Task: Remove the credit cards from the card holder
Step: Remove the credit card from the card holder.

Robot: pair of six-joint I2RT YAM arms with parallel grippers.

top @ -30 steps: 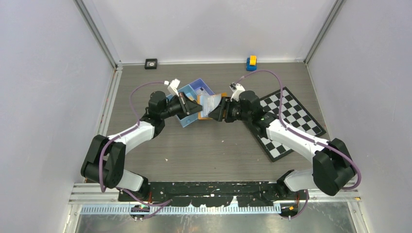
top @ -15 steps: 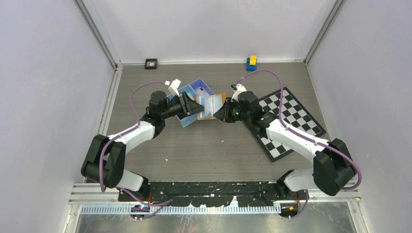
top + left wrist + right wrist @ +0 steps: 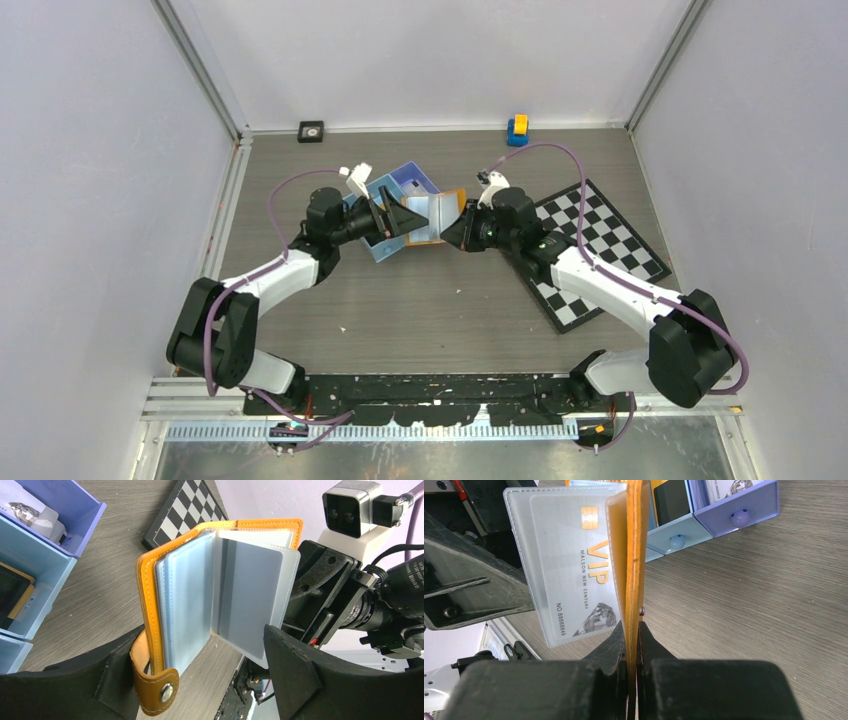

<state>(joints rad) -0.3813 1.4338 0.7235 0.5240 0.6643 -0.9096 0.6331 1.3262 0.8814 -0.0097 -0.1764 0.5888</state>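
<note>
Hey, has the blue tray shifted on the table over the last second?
No. In the top view the blue tray keeps the same place and angle relative to the chessboard, with its far corner where it was.

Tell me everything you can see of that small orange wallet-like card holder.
The small orange leather-look card holder is held open and upright like a book, over the grey wood-look table. It has pale stitching, a snap strap and frosted plastic sleeves. One fanned-out sleeve holds a pale card printed VIP. The black right gripper pinches its cover edge; the open left gripper flanks it.
</note>
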